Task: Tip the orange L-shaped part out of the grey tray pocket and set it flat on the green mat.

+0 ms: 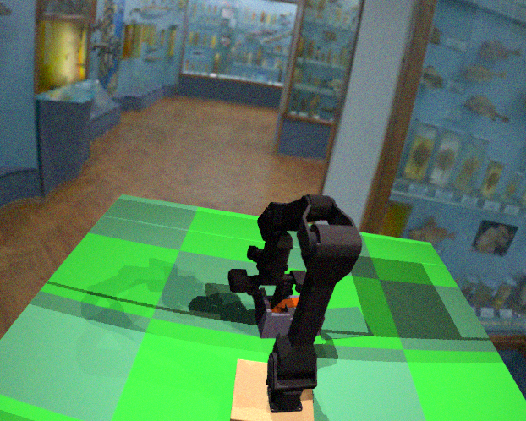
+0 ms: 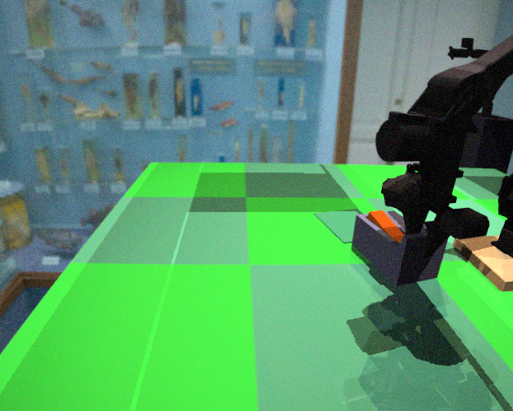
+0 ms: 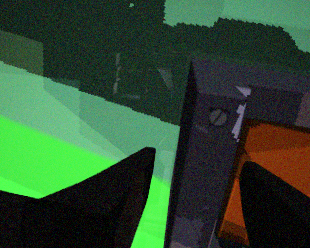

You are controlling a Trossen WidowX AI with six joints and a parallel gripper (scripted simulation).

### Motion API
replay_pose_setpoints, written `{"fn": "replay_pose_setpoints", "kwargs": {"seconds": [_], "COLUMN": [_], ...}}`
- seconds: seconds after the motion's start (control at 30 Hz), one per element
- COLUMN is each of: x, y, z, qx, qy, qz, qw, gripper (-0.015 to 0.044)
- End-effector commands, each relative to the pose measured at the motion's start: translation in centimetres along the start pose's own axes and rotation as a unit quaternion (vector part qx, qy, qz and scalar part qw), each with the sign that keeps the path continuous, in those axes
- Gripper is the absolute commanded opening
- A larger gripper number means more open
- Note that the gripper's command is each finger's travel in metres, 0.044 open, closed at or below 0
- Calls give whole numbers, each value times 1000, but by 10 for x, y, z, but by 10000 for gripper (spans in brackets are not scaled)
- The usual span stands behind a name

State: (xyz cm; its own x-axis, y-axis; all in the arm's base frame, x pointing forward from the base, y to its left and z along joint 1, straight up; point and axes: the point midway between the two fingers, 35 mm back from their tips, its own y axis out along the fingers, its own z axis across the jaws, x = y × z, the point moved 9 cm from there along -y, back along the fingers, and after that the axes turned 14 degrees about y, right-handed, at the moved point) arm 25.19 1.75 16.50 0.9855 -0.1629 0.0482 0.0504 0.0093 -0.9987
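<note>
The grey tray (image 1: 274, 325) (image 2: 376, 241) (image 3: 197, 190) stands below my gripper. The orange part (image 1: 290, 303) (image 2: 385, 224) (image 3: 285, 145) is tilted in its pocket: its far end stands above the tray rim in the exterior view, and its near end slopes down into the pocket. My gripper (image 1: 266, 306) (image 2: 418, 243) (image 3: 198, 164) is partly open. One finger reaches down into the pocket at the part's low, L-shaped end; the other is outside the tray wall. The low end's contact with the finger is hidden. The green mat (image 1: 345, 319) (image 2: 336, 225) is bare in its visible area.
The arm's wooden base board (image 1: 249, 394) (image 2: 509, 267) lies close to the tray's near side. The tray walls rise around the part, and one wall passes between my fingers. The arm hides part of the tray and mat in the top view. Dark shadows cross the table.
</note>
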Motion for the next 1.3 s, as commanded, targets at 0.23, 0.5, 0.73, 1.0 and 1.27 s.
{"fn": "replay_pose_setpoints", "kwargs": {"seconds": [0.23, 0.5, 0.73, 1.0, 1.27], "x": [-1, -1, -1, -1, -2], "y": [20, 20, 20, 18, 15], "z": [-1, -1, -1, 0, 3], "qx": [-6, -6, -6, -1, -2], "qy": [3, 3, 3, 0, 0], "qz": [9, 9, 9, 5, 6], "qw": [1000, 1000, 1000, 1000, 1000], "gripper": [180, 180, 180, 180, 180]}}
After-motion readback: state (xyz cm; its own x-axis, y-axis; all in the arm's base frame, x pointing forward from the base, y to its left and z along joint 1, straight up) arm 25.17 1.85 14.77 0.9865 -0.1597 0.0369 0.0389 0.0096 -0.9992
